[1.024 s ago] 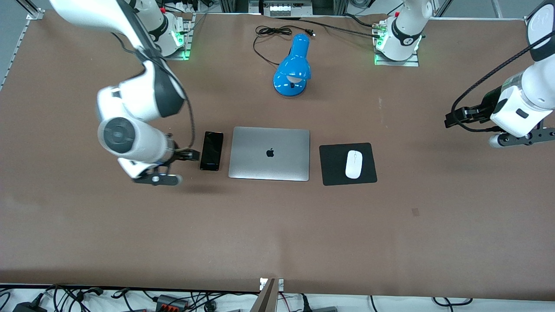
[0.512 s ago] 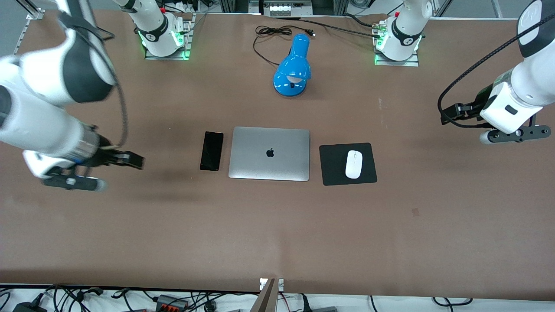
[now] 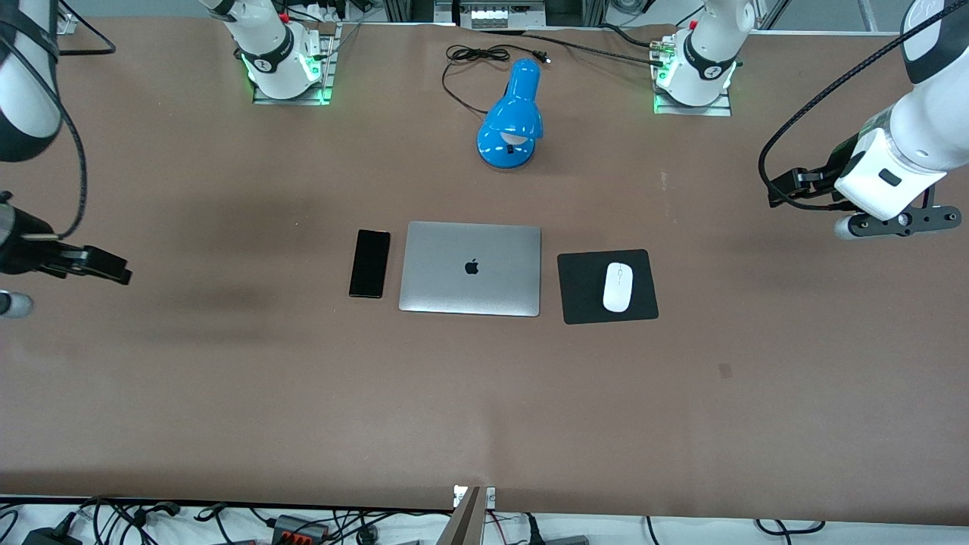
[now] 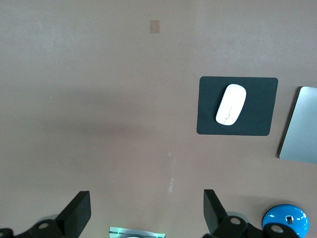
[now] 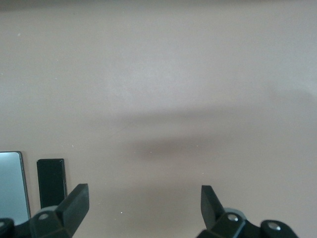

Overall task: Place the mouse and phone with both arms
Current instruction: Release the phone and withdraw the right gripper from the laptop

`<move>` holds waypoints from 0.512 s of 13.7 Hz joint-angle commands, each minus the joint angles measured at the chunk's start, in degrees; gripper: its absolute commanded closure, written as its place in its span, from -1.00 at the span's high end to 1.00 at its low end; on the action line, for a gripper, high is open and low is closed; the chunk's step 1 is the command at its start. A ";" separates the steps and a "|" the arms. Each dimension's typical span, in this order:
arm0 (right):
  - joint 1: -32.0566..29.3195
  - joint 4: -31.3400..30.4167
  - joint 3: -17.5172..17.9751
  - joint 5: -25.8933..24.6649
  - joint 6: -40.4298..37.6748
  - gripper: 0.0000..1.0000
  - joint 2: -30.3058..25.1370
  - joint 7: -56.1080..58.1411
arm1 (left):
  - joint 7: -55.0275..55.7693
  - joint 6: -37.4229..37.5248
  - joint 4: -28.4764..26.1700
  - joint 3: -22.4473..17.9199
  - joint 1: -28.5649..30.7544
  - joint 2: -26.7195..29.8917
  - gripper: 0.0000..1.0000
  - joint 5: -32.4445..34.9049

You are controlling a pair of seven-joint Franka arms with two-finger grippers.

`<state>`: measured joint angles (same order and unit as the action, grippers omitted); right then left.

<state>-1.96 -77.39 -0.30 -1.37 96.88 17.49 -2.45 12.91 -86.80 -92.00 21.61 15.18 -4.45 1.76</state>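
Observation:
The white mouse [image 3: 618, 287] lies on a square black mat [image 3: 583, 288] beside the closed silver laptop [image 3: 471, 268], toward the left arm's end. The black phone [image 3: 369, 263] lies flat on the table beside the laptop, toward the right arm's end. My left gripper [image 3: 780, 189] hangs open and empty over bare table at the left arm's end. Its wrist view shows the mouse [image 4: 231, 104] and mat [image 4: 208, 106] well away from its gripper [image 4: 146, 213]. My right gripper [image 3: 106, 265] hangs open and empty over bare table at the right arm's end. Its wrist view shows the phone [image 5: 51, 181] off past one finger [image 5: 74, 203].
A blue desk lamp [image 3: 511, 121] lies on the brown table [image 3: 484, 393] farther from the front camera than the laptop, its black cord [image 3: 473, 57] coiled near the bases. The lamp [image 4: 285, 223] and laptop edge [image 4: 299, 126] show in the left wrist view.
My right arm has swung away from the phone to the right arm's end of the table, leaving the phone lying there. My left gripper has drifted slightly toward the bases.

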 commanded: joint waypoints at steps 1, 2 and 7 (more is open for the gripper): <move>0.20 -1.00 0.21 -0.04 -2.74 1.00 -4.91 2.19 | -0.17 0.67 -0.46 0.36 0.56 0.93 1.00 0.35; 0.20 -2.14 0.21 -0.04 -3.79 1.00 -5.97 2.28 | -0.17 1.19 -0.29 0.36 0.56 0.85 1.00 0.35; 0.28 -13.47 0.21 -0.22 0.06 1.00 -13.00 3.59 | -0.17 1.29 -0.11 0.36 0.56 0.85 1.00 0.26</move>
<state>-1.71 -84.24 -0.21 -1.38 94.51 8.71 -0.71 12.96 -86.30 -92.00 21.61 15.21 -4.42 1.76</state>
